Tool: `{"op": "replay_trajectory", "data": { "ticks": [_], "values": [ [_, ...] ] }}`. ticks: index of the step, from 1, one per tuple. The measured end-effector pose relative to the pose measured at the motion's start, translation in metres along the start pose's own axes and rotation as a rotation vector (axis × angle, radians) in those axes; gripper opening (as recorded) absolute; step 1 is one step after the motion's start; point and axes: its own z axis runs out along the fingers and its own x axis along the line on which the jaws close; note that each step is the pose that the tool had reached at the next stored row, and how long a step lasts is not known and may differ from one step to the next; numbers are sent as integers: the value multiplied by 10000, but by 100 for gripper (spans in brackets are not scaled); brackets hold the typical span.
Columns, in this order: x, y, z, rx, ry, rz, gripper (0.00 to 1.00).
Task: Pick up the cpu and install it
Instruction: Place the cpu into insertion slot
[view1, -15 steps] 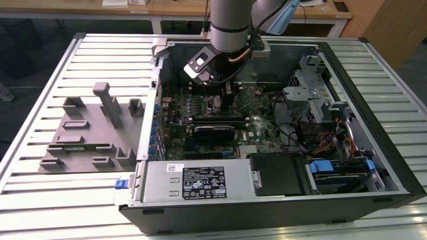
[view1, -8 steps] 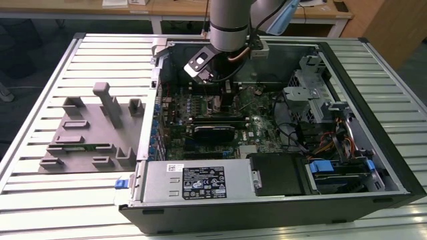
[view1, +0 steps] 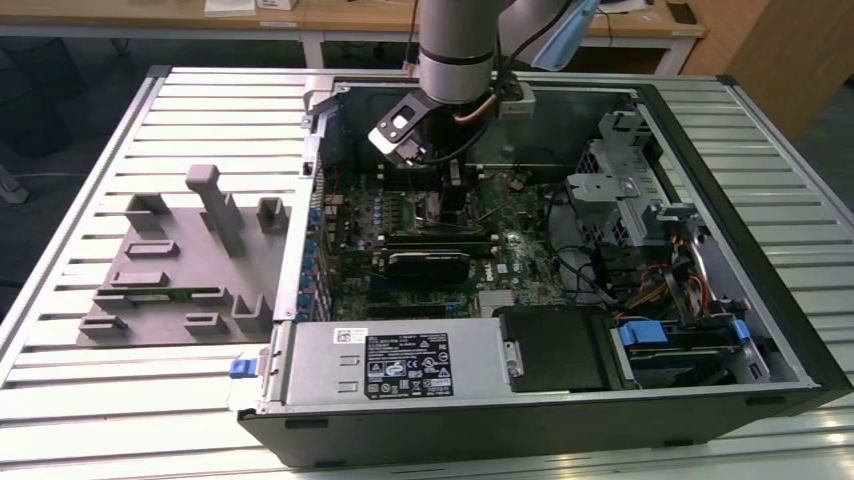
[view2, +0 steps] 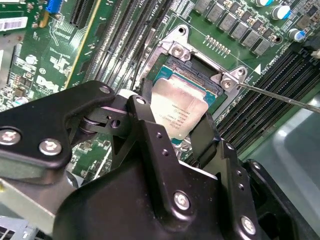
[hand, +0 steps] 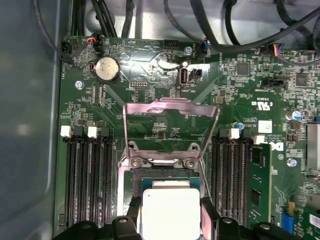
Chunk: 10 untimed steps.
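Cpu (view2: 178, 114) in hand (view2: 176, 107) at socket (view2: 196, 71)

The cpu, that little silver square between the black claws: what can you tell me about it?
The cpu is a thin, flat square chip with a pale silver metal top carrying faint print, and a narrow green rim. The gripper holds it, black fingers pressing on two opposite edges, as both wrist views show. It is at the open socket on the green motherboard, below the flipped-up metal retaining frame. Whether it is fully seated cannot be told.
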Motion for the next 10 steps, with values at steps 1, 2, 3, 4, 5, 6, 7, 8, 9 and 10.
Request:
{"op": "replay_trajectory", "data": {
  "ticks": [1,2,3,4,5,6,7,8,9,10],
  "values": [
    [4,0,12,-1,0,0,55],
    [7,0,24,-1,1,-1,55],
    [9,0,34,-1,1,-2,55],
    [9,0,42,-1,0,-2,55],
    [10,-1,50,-1,1,-1,55],
    [11,-2,58,-1,1,0,55],
    [11,-3,66,-1,0,0,55],
    [11,-4,73,0,0,0,55],
    [12,-5,78,0,0,1,55],
    [12,-7,81,0,-1,8,55]
  ]
}}
